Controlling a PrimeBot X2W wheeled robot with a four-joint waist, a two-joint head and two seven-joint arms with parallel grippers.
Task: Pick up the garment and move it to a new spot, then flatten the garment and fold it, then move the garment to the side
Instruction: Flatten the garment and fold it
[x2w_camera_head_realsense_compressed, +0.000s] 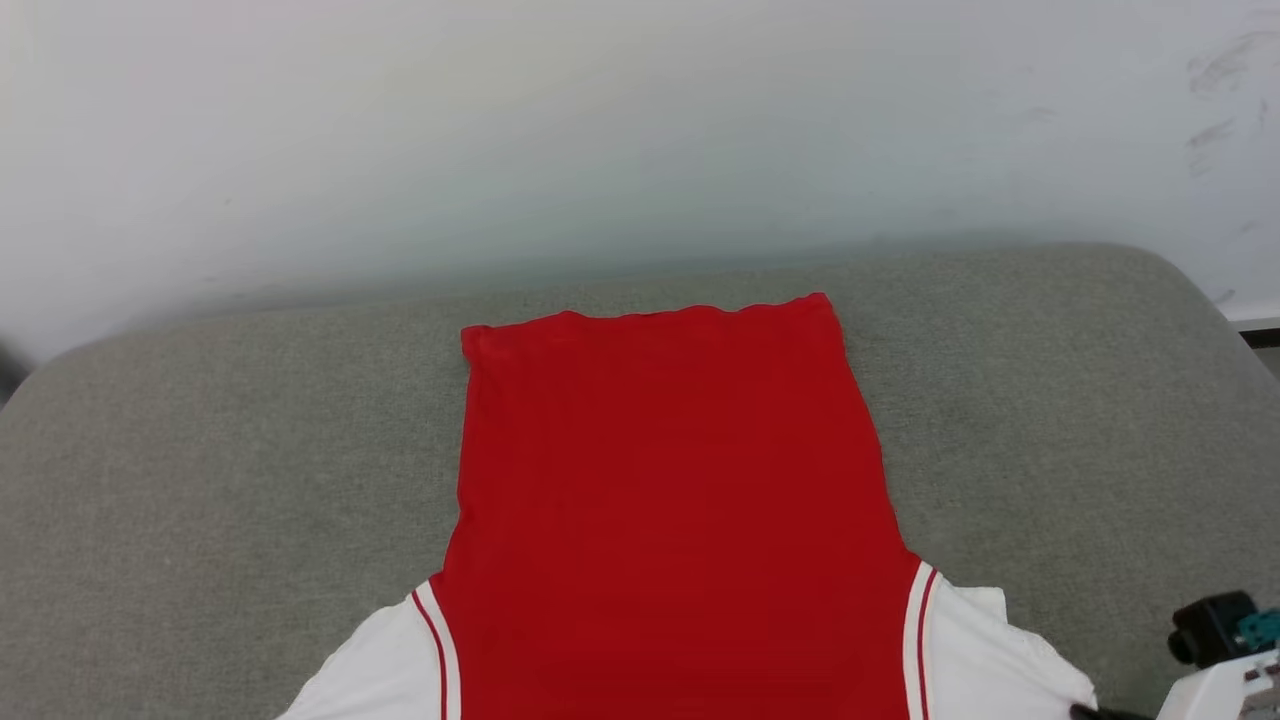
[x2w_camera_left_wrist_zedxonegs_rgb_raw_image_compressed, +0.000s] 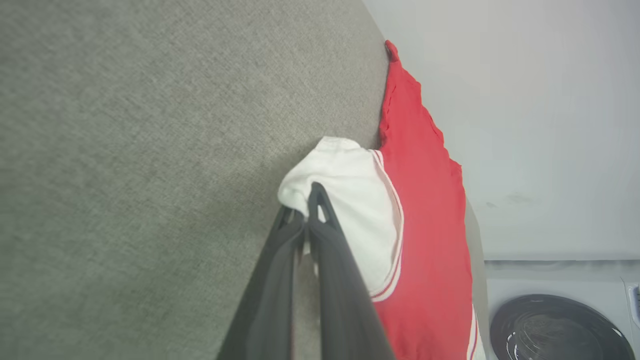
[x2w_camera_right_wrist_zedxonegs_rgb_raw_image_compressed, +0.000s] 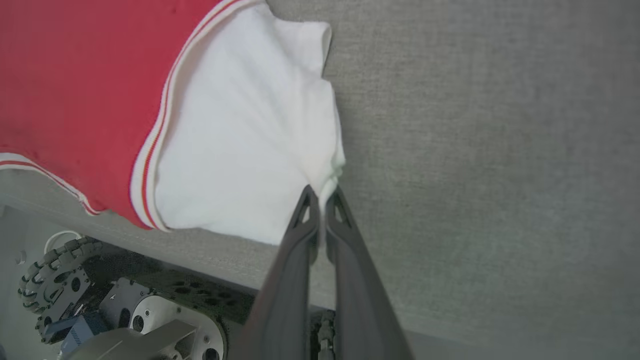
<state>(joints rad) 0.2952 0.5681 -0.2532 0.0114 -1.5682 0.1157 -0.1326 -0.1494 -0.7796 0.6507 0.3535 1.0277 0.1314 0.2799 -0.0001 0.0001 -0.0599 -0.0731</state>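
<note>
The garment (x2w_camera_head_realsense_compressed: 670, 500) lies spread on the grey cloth-covered worktop (x2w_camera_head_realsense_compressed: 200, 480), about in the middle between its left and right sides. In the head view its red body is flat, the straight hem is at the far end, towards the pale wall (x2w_camera_head_realsense_compressed: 640, 130), and the two white sleeves are at the near end, where the garment runs out of the bottom of that view.

The left fingers (x2w_camera_left_wrist_zedxonegs_rgb_raw_image_compressed: 340, 260) are together and clamped on the outer edge of the left sleeve (x2w_camera_left_wrist_zedxonegs_rgb_raw_image_compressed: 350, 200); the white cloth is bunched around their tips. The right fingers (x2w_camera_right_wrist_zedxonegs_rgb_raw_image_compressed: 290, 270) are also together and pinch the outer edge of the right sleeve (x2w_camera_right_wrist_zedxonegs_rgb_raw_image_compressed: 240, 125), and folds in the cloth run towards the pinched spot. Both sleeves have red and white striped trim where they meet the red body.

The right arm's wrist (x2w_camera_head_realsense_compressed: 1215, 680) shows in the lower right corner of the head view, just beside the right sleeve. Beyond the worktop, the left wrist view shows a washing machine (x2w_camera_left_wrist_zedxonegs_rgb_raw_image_compressed: 560, 325), and the right wrist view shows the robot's wheeled base (x2w_camera_right_wrist_zedxonegs_rgb_raw_image_compressed: 55, 270) below the near edge.
</note>
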